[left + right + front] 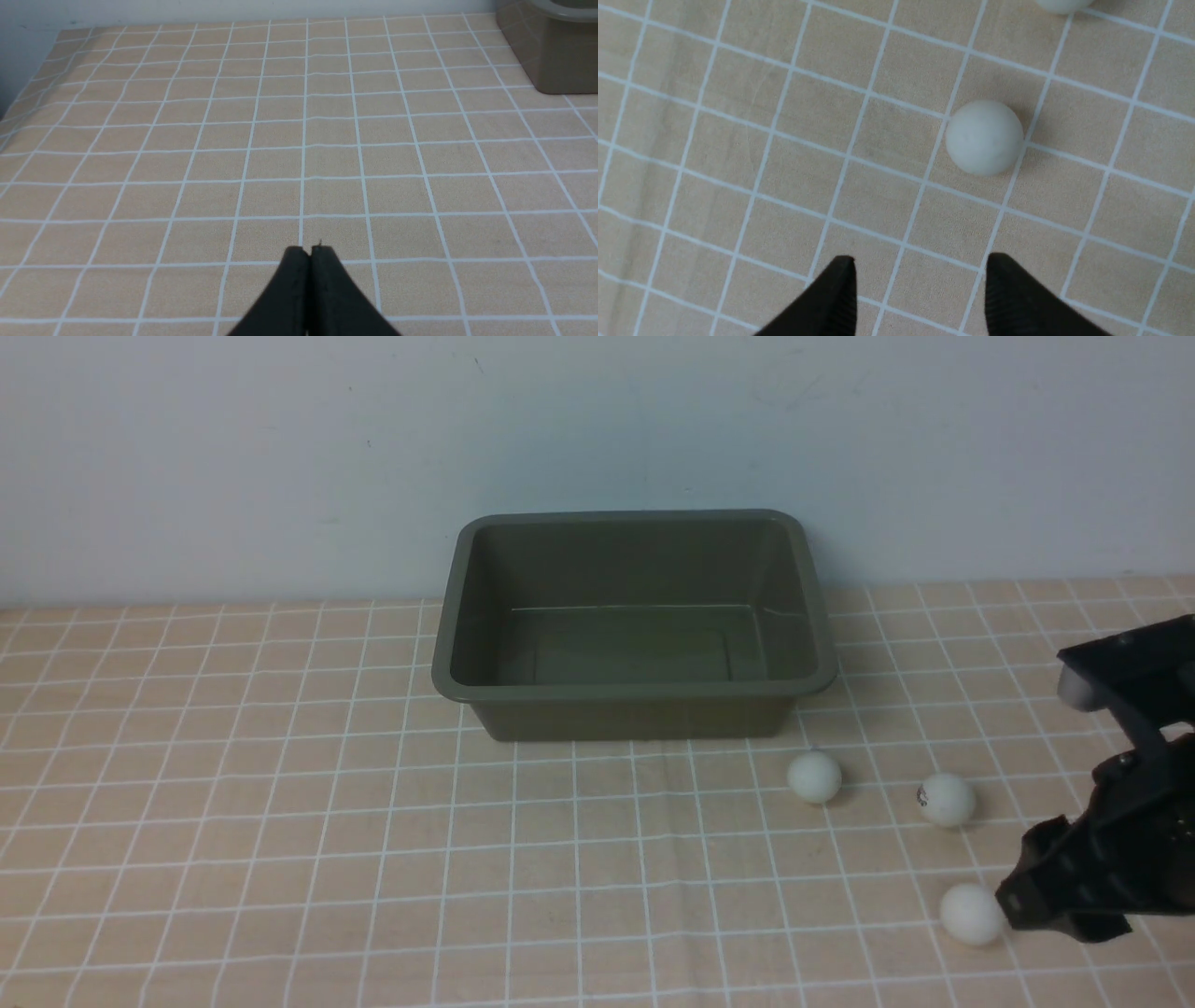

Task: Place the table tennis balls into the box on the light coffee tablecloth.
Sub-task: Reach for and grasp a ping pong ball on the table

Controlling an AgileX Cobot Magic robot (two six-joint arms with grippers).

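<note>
Three white table tennis balls lie on the light coffee tablecloth [280, 821] to the right of and in front of the olive-green box [635, 686], which holds nothing. One ball [814, 777] is near the box's front right corner, one with a dark mark [947, 799] is further right, and the nearest ball [972, 915] lies just left of my right gripper [1013, 901]. In the right wrist view that gripper [920, 266] is open and empty, with the ball [984, 137] ahead of the fingertips. My left gripper [310, 252] is shut and empty over bare cloth.
A pale wall stands right behind the box. The box's corner [551, 51] shows far off in the left wrist view. Another ball's edge [1059, 3] shows in the right wrist view. The left arm is out of the front view.
</note>
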